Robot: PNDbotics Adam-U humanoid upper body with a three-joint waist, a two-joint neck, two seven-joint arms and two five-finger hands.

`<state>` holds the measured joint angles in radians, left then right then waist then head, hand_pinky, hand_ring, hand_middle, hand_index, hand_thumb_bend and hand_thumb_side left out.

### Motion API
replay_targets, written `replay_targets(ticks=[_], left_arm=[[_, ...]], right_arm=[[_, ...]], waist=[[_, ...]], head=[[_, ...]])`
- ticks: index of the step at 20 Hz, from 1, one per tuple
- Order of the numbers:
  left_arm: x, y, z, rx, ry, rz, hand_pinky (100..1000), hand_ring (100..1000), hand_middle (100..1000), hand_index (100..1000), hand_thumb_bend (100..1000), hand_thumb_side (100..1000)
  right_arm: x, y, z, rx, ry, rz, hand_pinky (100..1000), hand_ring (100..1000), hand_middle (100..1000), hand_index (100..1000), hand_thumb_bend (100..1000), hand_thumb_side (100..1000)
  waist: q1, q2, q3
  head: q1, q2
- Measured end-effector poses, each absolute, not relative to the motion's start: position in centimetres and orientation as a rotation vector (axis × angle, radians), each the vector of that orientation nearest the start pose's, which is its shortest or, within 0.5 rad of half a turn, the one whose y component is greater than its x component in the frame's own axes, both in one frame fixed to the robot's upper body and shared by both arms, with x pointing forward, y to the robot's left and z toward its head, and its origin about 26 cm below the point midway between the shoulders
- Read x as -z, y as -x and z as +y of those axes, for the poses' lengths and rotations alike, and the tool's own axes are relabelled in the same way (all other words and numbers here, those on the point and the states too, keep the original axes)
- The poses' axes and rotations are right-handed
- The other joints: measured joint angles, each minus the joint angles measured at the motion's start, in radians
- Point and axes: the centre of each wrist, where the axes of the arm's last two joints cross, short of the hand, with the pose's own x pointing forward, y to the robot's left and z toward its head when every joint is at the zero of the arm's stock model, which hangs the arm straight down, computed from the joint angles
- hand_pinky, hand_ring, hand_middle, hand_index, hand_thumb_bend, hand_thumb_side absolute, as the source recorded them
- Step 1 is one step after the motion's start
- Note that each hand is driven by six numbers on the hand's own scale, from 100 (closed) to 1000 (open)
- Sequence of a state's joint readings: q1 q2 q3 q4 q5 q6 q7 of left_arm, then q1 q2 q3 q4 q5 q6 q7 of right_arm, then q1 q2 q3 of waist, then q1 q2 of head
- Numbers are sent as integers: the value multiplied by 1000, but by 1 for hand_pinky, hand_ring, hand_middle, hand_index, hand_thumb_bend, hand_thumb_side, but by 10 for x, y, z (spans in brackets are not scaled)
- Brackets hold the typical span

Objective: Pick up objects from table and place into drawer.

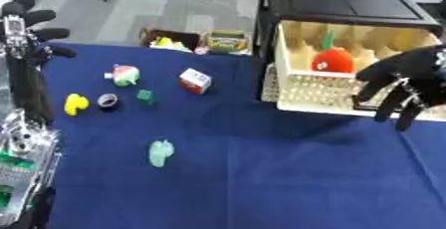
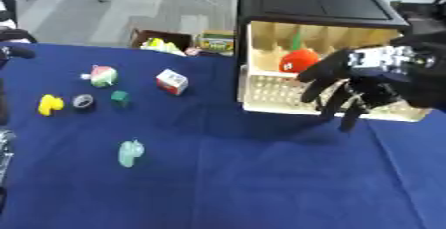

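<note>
One red plastic tomato toy (image 1: 333,59) sits in the cream pull-out drawer (image 1: 324,95), the right robot hand (image 2: 348,81) hangs empty with fingers spread, and six small toys wait on the blue worktop (image 1: 261,173).

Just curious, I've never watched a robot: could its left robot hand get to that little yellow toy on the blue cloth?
Probably yes. The left robot hand hangs open at the table's left edge, near the yellow toy, with only bare cloth between them.

Right hand (image 2: 348,81) black, silver wrist block; left hand (image 1: 22,29) black (silver forearm, green bits).
</note>
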<state>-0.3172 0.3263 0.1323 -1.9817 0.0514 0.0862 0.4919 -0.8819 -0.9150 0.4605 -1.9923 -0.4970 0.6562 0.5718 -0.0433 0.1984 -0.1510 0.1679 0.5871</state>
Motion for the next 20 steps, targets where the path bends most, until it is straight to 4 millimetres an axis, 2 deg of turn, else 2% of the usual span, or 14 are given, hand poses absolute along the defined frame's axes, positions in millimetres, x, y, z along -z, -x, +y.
replay_targets(ticks=[7,20], left_arm=[[-212,-302,291,-326,-492,-2238,477,603,659,844,100,893],[-210,-302,289,-335,-474,-2235,485,606,664,846,100,899]], right_arm=[[-322,-296,-192,-1424,-206,-1298,700,781,842,931,100,1000],[-304,-298,-188,-1530,-88,-1297,735,810,870,898,100,1000]], waist=[[1,5,14],[5,5,31]], head=[[-8,-5],[-23,-6]])
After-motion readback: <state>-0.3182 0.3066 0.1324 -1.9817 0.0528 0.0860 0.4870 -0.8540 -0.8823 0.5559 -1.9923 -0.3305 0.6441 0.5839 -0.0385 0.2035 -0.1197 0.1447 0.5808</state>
